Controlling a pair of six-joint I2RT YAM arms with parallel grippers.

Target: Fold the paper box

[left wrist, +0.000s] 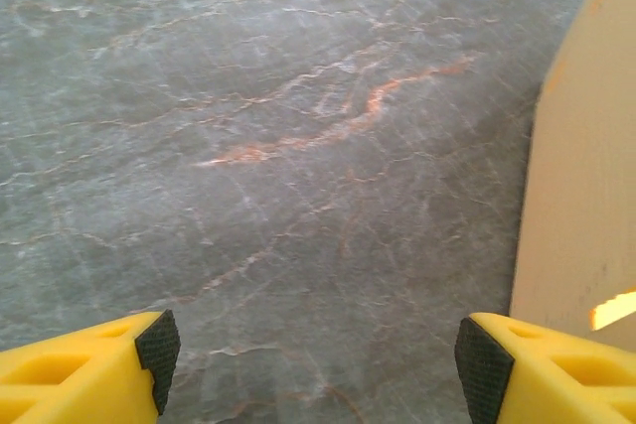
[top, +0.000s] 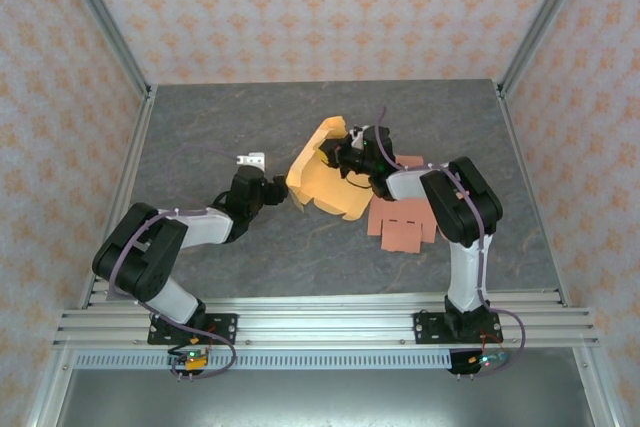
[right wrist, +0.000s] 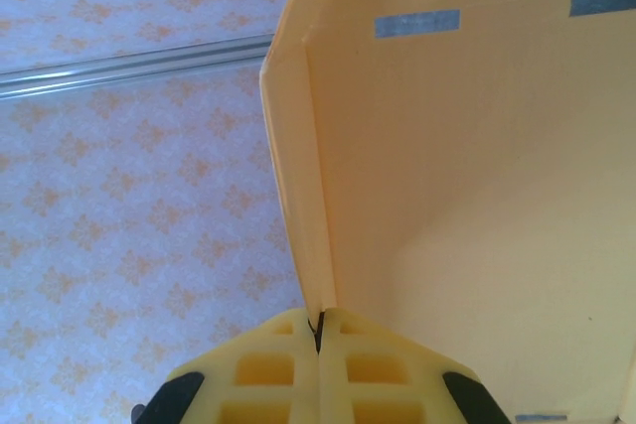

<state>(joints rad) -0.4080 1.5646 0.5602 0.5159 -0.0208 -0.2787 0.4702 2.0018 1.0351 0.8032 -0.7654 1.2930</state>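
Pinching a wall of the yellow paper box (top: 316, 190) near the middle of the grey bench (top: 200, 137), the right gripper (right wrist: 320, 330) holds it up, maybe so the wide-open left gripper (left wrist: 318, 359) beside it can help fold.

Grey marbled table (top: 200, 127), yellow paper box (top: 320, 187), flat pink sheet (top: 400, 229)
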